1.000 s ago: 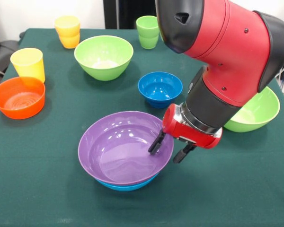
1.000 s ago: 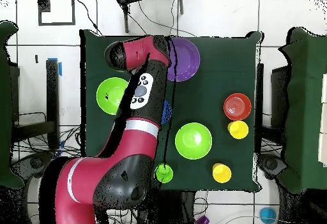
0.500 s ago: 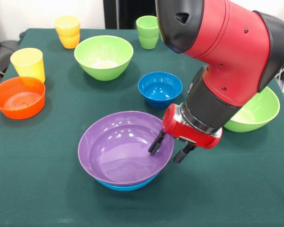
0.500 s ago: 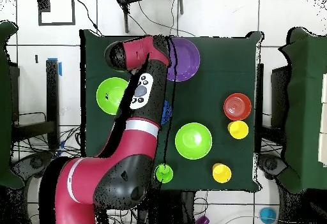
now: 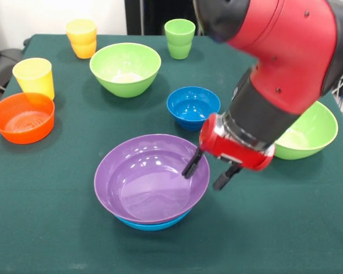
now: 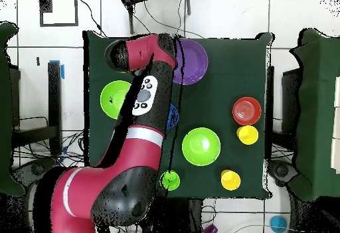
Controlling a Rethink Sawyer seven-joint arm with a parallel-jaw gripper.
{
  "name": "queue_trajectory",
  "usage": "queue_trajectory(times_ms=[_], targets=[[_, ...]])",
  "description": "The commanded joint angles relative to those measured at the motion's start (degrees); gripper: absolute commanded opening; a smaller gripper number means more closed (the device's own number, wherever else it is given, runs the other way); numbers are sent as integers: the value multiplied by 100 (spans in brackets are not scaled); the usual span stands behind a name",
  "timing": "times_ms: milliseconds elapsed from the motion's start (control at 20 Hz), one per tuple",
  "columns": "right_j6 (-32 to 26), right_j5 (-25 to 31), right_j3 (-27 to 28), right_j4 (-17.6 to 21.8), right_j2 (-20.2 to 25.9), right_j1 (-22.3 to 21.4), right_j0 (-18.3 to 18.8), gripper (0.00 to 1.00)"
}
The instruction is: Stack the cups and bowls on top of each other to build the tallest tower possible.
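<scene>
**Purple bowl nested in blue, end effector spread over its rim**

Where the purple bowl [image 5: 151, 180] sits nested inside the large blue bowl [image 5: 151, 224], only a thin blue crescent shows beneath it; this two-bowl tower lies directly under and beside the end effector [image 5: 207, 172]. The purple bowl is wide, round and glossy, with bright highlights on its smooth inner wall. The end effector's two dark fingers stand spread apart, one inside the purple rim, the other outside it, holding nothing.

Just behind the end effector sits the small blue bowl [image 5: 193, 106], shiny plastic too. A light green bowl [image 5: 308, 134] lies beside the arm, partly hidden by it. Farther off are a second light green bowl [image 5: 125, 68], a light green cup [image 5: 179, 38], an orange-yellow cup [image 5: 82, 37], a yellow cup [image 5: 34, 76] and the small orange bowl [image 5: 23, 117], all on the counter [image 5: 57, 228], covered in dark green cloth. No writing is readable.
</scene>
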State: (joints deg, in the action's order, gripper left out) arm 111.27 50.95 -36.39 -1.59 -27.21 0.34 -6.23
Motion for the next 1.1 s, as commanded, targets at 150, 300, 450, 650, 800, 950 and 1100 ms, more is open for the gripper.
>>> queue_trajectory(times_ms=[150, 300, 450, 650, 800, 950, 1100], targets=[[-19, 239, -1028, -120, 712, -1062, -125, 100], [-78, 257, -1020, -104, 748, -1096, -85, 100], [-69, 229, -1159, -69, 745, -1198, -110, 100], [-89, 4, -1921, -60, 900, -1526, -178, 100], [119, -180, -2500, -103, 945, -1806, -234, 100], [289, -384, -2738, -99, 939, -1854, -208, 100], [361, -621, -3039, -102, 961, -1936, -122, 100]])
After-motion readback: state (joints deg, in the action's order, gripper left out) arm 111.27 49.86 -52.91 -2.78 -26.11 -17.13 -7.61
